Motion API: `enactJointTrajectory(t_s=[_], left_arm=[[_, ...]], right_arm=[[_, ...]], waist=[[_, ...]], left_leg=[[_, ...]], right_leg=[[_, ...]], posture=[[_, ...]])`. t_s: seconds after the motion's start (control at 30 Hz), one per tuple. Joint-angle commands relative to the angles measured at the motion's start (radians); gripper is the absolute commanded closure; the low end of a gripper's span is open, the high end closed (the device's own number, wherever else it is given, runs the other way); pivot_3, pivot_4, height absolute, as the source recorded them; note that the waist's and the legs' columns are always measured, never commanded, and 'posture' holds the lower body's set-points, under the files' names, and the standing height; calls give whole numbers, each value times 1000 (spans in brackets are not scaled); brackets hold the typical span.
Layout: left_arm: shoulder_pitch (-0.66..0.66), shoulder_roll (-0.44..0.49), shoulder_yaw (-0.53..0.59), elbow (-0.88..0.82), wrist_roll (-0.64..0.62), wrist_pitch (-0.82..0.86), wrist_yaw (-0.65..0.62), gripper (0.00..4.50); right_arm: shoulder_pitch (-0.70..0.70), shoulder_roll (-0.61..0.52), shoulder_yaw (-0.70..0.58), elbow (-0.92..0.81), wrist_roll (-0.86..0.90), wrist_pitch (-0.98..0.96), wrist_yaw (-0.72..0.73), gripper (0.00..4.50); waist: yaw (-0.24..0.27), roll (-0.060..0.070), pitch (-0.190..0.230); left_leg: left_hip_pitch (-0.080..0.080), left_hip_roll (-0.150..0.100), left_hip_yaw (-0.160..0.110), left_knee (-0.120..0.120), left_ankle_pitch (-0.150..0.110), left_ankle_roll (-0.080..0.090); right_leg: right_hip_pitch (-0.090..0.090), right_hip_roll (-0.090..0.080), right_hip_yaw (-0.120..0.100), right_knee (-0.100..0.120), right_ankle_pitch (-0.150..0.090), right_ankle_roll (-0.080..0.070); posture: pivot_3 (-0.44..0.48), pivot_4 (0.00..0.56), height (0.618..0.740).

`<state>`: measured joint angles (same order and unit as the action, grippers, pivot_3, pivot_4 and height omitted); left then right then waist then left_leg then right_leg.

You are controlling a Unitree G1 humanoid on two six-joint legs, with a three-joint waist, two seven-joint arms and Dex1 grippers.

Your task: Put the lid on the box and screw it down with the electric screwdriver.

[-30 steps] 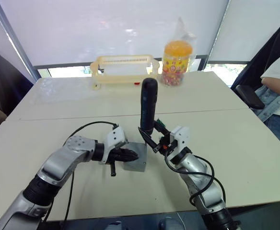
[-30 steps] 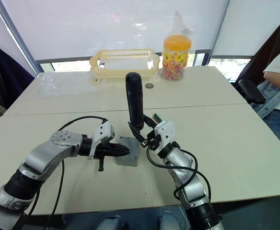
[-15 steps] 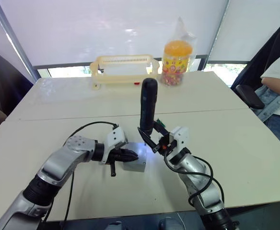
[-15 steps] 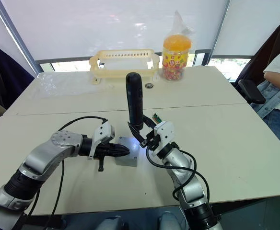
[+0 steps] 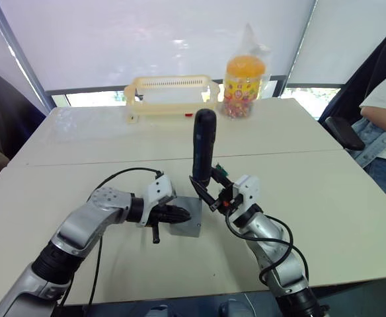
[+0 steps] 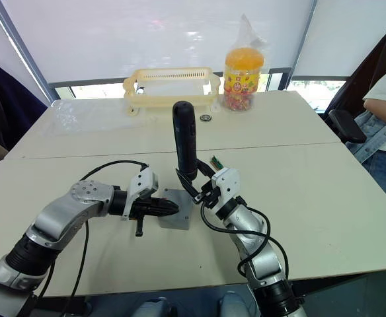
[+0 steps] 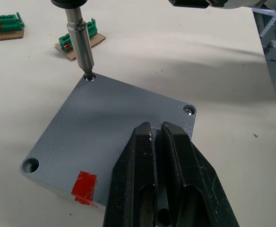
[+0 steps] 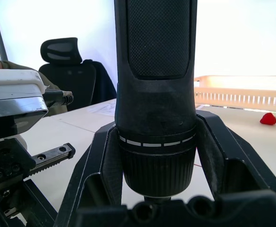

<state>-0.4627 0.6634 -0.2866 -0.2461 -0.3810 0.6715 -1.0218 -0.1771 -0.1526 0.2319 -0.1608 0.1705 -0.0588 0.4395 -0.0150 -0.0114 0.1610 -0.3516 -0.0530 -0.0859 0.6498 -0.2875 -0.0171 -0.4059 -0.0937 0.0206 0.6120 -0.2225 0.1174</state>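
Centre frame: right gripper (image 5: 213, 195) clamps the upright electric screwdriver (image 5: 203, 148), left gripper (image 7: 158, 137) presses closed on the lid (image 7: 114, 137); left wrist view shows bit in corner hole, box (image 7: 62, 185) red mark.

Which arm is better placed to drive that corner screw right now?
The right. Its gripper already holds the electric screwdriver upright, bit seated in a corner hole of the lid. The left gripper, jaws shut, presses on the lid.
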Motion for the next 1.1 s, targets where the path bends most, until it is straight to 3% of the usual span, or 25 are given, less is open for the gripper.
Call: enactJointTrajectory(t_s=[0.03, 0.23, 0.57, 0.73, 0.83, 0.97, 1.1], left_arm=[[15, 10, -5, -3, 14, 14, 2, 4186], [13, 4, -12, 12, 20, 5, 1, 4186], [28, -33, -50, 103, 44, -28, -5, 4186], [32, -35, -49, 118, 52, -47, -11, 4186], [32, -40, -23, 113, 43, -74, -5, 4186], [10, -24, 67, 30, -42, -18, -5, 4186], [-20, 70, 85, -101, -58, -5, -61, 4186]], right_arm=[[47, -14, 16, 94, -36, 46, 3, 2688], [13, -19, -14, 12, -26, 71, -17, 2688], [-143, -41, -93, -411, 123, 389, -67, 2688], [-225, -51, -219, -478, 236, 531, -120, 2688], [-268, -71, -366, -474, 407, 690, -177, 2688], [-288, -275, -563, -408, 663, 1045, -186, 2688], [-253, -568, -632, -368, 808, 1394, -118, 2688]], waist=[[0, 0, 0], [1, 0, 0], [4, 1, 7], [4, 1, 7], [5, 1, 7], [5, 2, 12], [4, 3, 19]], left_leg=[[0, 0, 0, 0, 0, 0], [-1, 0, 0, 0, 0, 0], [-8, -2, -1, 0, 0, 0], [-8, -2, -1, -2, 0, 0], [-8, -2, -1, -2, 0, 0], [-12, -2, -1, -2, 0, 0], [-26, -3, 0, -1, 0, 0]], right_leg=[[0, 0, 0, 0, 0, 0], [-1, 0, 0, 0, 0, 0], [-7, -3, -1, -1, 1, -1], [-7, -3, -2, -1, 1, -1], [-7, -3, -2, -1, 0, 0], [-9, -4, -2, -3, 1, -2], [-24, -4, -2, -1, 3, 0]], posture=[[0, 150, 740], [0, 150, 740], [0, 150, 740], [0, 150, 740], [0, 150, 740], [0, 150, 740], [0, 150, 740]])
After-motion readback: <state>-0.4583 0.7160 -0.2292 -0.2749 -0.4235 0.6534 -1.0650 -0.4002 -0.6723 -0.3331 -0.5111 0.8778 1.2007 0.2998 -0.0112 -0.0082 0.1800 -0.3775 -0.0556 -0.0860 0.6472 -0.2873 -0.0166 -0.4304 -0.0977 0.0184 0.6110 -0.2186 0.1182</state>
